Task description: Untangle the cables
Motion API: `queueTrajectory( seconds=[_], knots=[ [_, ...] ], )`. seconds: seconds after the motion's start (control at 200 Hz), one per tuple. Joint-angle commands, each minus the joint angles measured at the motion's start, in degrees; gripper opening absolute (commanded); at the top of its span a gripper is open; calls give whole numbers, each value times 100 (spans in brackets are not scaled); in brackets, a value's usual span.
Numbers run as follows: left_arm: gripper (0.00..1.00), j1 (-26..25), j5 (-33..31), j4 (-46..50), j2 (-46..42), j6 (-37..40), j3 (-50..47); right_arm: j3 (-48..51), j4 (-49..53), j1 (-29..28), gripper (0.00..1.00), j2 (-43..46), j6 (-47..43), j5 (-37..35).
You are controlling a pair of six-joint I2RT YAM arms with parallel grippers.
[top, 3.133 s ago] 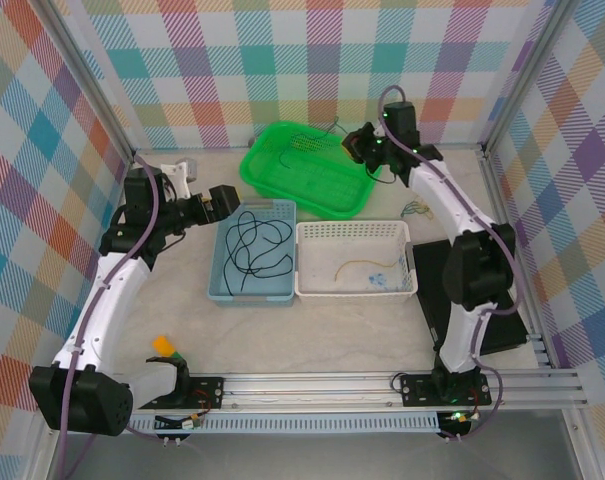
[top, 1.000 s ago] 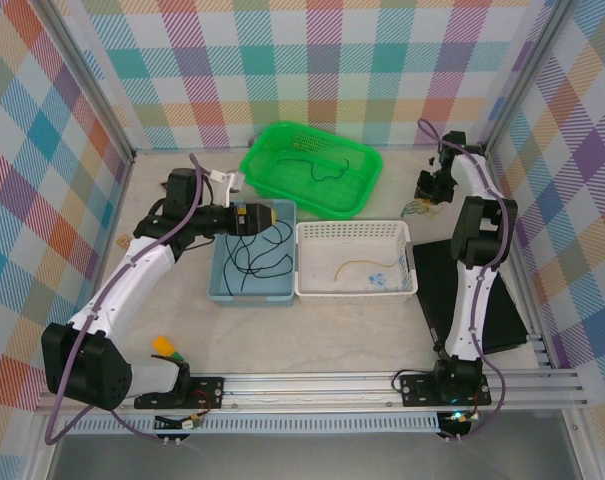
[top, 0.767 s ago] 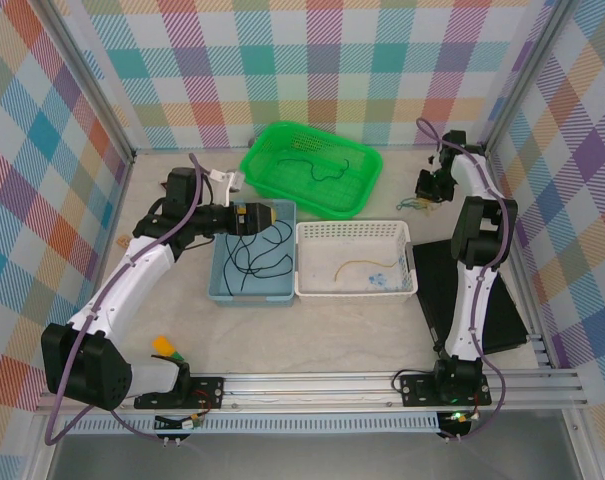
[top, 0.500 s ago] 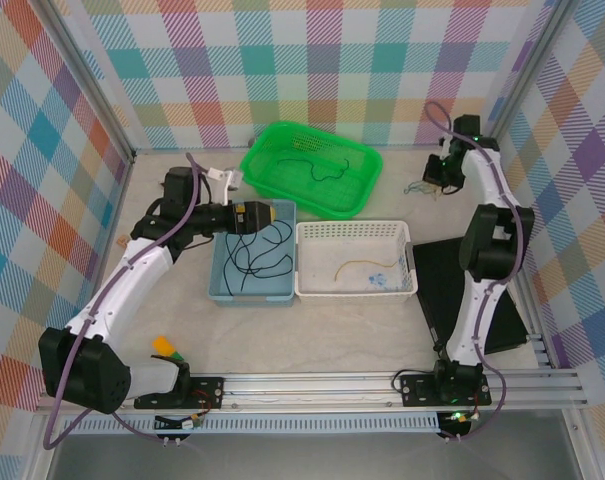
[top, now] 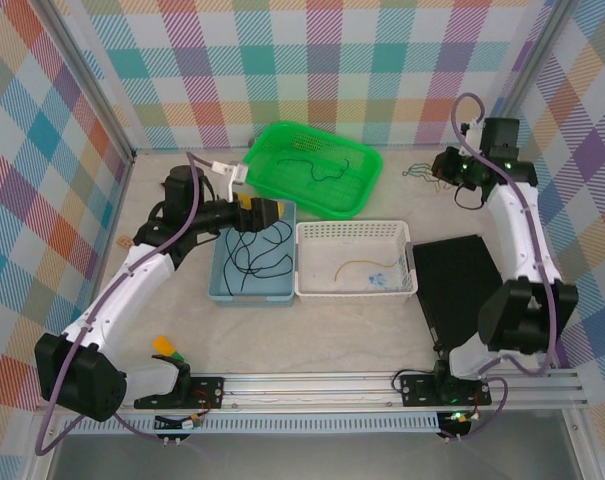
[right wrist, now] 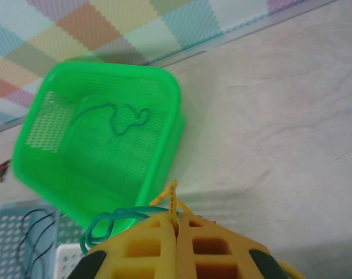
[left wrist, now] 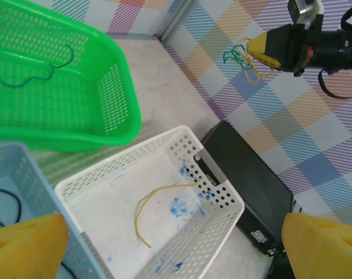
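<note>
right pincer (right wrist: 177, 220) clamps tangled cables (left wrist: 241, 56).

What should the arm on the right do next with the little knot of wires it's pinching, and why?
Probably carry the tangle toward the left gripper. The right gripper is shut on it, green and yellow strands knotted together in the air, and the left gripper is open and empty, free to pull one strand out.

A green basket (top: 282, 188) sits behind a blue basket (top: 250, 297), a white basket (top: 357, 293) and a black pad (top: 462, 280).
</note>
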State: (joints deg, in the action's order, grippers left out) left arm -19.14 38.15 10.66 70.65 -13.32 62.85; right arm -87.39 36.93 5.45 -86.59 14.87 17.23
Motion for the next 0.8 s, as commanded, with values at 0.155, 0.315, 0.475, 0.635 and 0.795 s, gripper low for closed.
queueTrajectory(
  seconds=[0.155, 0.315, 0.475, 0.635, 0.795],
  knots=[
    [90, -484, 102, -785, 213, -81, 43, 1112, -727, -7, 0, 1538, 249, 1439],
    [88, -725, -13, -919, 288, -76, 118, 1527, -773, -7, 0, 2185, 341, 1709],
    [88, -926, -167, -1126, 291, -69, 93, 1658, -651, -5, 0, 2521, 324, 1954],
    [87, -1057, -207, -1135, 346, -42, 236, 1787, -787, -7, 0, 2683, 319, 2274],
    [87, -1245, -215, -1301, 329, -37, 223, 1759, -818, -8, 0, 2668, 253, 2760]
  ],
)
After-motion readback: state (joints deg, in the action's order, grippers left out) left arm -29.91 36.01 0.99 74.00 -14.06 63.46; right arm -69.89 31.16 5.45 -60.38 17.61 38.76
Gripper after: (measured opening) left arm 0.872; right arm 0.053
